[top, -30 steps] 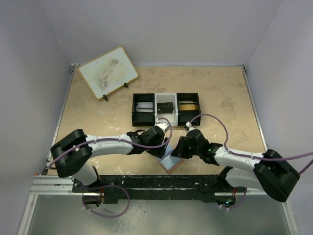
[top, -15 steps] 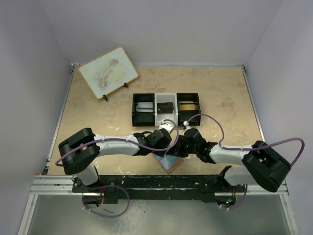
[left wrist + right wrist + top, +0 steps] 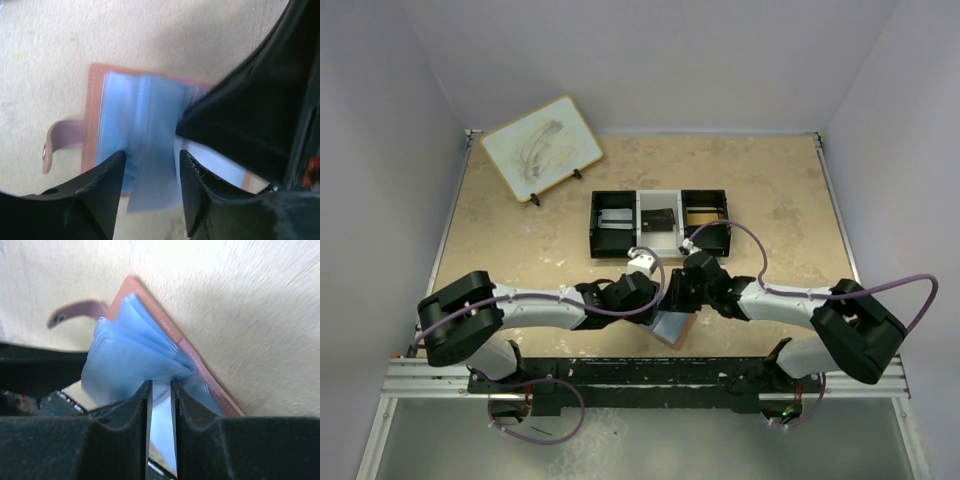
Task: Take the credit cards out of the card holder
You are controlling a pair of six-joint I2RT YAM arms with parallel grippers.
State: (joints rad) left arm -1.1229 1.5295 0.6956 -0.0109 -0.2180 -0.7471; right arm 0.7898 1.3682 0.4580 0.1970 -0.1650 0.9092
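At the far left of the beige stone-look worktop [image 3: 520, 230] a white-and-tan board with a wooden rim [image 3: 542, 148] leans on its little stand. Further right, in the middle at the back, stands a black-white-black tray with three compartments [image 3: 592, 225]. Some flat things lie in it, too small to name.

In front of the tray the two arms meet over the small reddish-brown folding card holder [image 3: 92, 110], which lies open on the worktop near the front edge. The left claw [image 3: 151, 157] comes from the left. Its fingers stand half apart, astride one of the translucent blue plastic leaves [image 3: 125, 355] of the holder. If the pads touch this leaf I cannot tell, because it is blurred. Just to the right of it, the right claw [image 3: 161, 387] is narrow and stands slightly open over the pale blue leaves, which fan up from the brown cover.

I judge the task as only begun. The holder is open and its leaves are lifted, but no credit cards show outside it, so all the pulling out is left to do.

The top view gives the layout, but the arms hide nearly all of the holder there. The left wrist view shows the inside of the holder and its brown strap with a snap [image 3: 62, 142]. Only the right wrist view shows the small gap between the right fingers and the fan of leaves from the side.
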